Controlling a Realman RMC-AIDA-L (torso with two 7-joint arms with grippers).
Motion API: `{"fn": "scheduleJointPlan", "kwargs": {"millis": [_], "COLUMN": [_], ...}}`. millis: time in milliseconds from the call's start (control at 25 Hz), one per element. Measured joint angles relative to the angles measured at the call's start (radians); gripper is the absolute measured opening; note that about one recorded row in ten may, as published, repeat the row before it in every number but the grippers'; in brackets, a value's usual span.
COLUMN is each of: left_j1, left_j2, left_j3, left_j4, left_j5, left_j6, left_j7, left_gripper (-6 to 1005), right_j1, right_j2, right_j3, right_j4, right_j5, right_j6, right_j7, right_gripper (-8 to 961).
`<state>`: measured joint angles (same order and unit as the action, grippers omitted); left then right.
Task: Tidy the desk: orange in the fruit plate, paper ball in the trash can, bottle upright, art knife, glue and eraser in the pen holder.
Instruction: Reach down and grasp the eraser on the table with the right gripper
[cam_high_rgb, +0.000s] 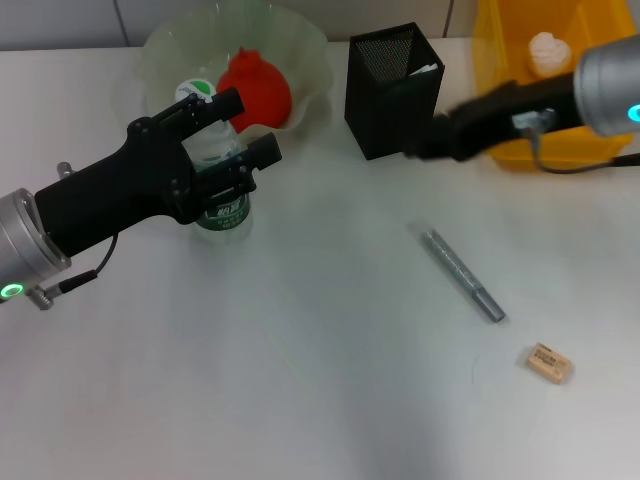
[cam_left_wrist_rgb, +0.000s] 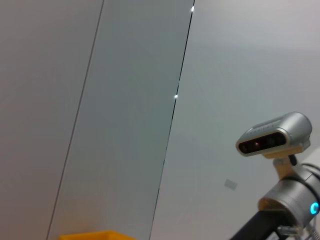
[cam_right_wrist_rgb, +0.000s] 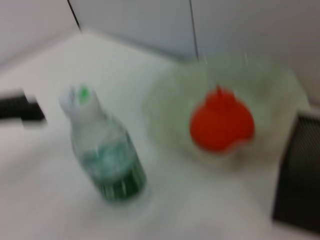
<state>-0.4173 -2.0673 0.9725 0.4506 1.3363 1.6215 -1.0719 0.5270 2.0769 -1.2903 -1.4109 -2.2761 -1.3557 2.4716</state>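
A white desk (cam_high_rgb: 300, 380) is seen from the robot's head camera. At the far left a pale, wavy-rimmed fruit plate (cam_high_rgb: 300, 45) holds the orange (cam_high_rgb: 255, 90), which looks red-orange and has a small point on top. Just in front of the plate a clear plastic bottle (cam_high_rgb: 222, 205) with a green label stands upright. The left gripper (cam_high_rgb: 240, 130) is held in the air clear of the bottle, its black fingers spread apart.

Right of the plate stands a black mesh pen holder (cam_high_rgb: 385, 95), with something pale seen inside it. The right gripper (cam_high_rgb: 420, 145) is held low beside the holder's right wall; its fingers appear half closed, most likely on something, though the tip is blurred and this is uncertain. Behind that arm a yellow trash can (cam_high_rgb: 520, 150) is seen at the far right, with a white paper ball (cam_high_rgb: 548, 50) inside it.

On the open desk, a grey art knife (cam_high_rgb: 462, 275) lies at a slant in front of the pen holder. Nearer the robot and further right, a small tan eraser (cam_high_rgb: 549, 362) lies by itself, apart from the knife.

The right wrist view shows the upright bottle (cam_right_wrist_rgb: 105, 155) and the orange (cam_right_wrist_rgb: 221, 124) in the plate, both blurred.
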Motion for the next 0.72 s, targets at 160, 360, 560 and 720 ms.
{"fn": "scheduleJointPlan", "kwargs": {"millis": [160, 360, 560, 720], "left_j1": [-0.003, -0.008, -0.008, -0.008], "left_j2": [-0.001, -0.001, -0.001, -0.001], "left_j3": [0.0, 0.001, 0.002, 0.001], "left_j4": [-0.002, -0.004, -0.005, -0.005], "left_j5": [0.0, 0.0, 0.0, 0.0], "left_j6": [0.0, -0.001, -0.007, -0.008], "left_j7": [-0.002, -0.002, -0.002, -0.002], "left_gripper": [772, 772, 772, 772], "right_j1": [0.076, 0.12, 0.131, 0.13], "right_j2": [0.001, 0.003, 0.003, 0.003], "right_j3": [0.015, 0.01, 0.005, -0.048], "right_j4": [-0.099, -0.13, -0.104, -0.013], "right_j5": [-0.201, -0.273, -0.294, -0.334], "right_j6": [-0.265, -0.419, -0.527, -0.555], "right_j7": [0.123, 0.15, 0.164, 0.156], "right_gripper": [444, 457, 470, 548]}}
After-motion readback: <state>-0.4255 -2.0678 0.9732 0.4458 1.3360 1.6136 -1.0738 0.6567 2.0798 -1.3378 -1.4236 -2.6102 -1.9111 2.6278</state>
